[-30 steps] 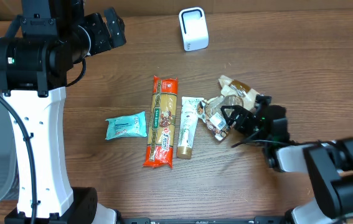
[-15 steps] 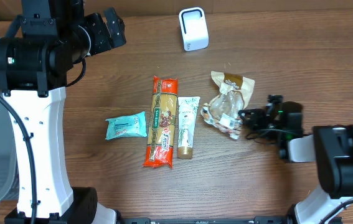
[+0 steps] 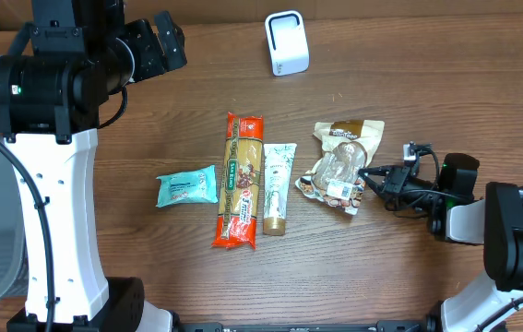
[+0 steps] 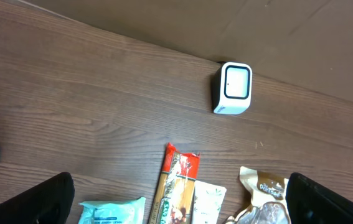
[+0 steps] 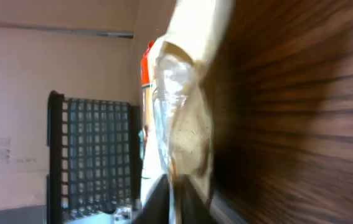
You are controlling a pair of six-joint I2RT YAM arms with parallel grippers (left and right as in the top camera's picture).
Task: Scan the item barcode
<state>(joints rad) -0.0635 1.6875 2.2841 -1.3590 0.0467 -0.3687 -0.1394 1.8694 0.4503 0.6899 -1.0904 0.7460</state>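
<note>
The right gripper [image 3: 366, 175] pinches the right edge of the clear-and-tan plastic snack pouch [image 3: 342, 164], which lies on the brown wooden bench [image 3: 150, 138] (right of the white cosmetic tube [image 3: 277, 187]). The left gripper [image 3: 172, 40] is spread wide and empty.

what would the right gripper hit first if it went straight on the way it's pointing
The snack bag. The right gripper points left across the table, its tips at the bag's right edge and seemingly pinched on it. Beyond the bag, the tube would probably come next.
</note>
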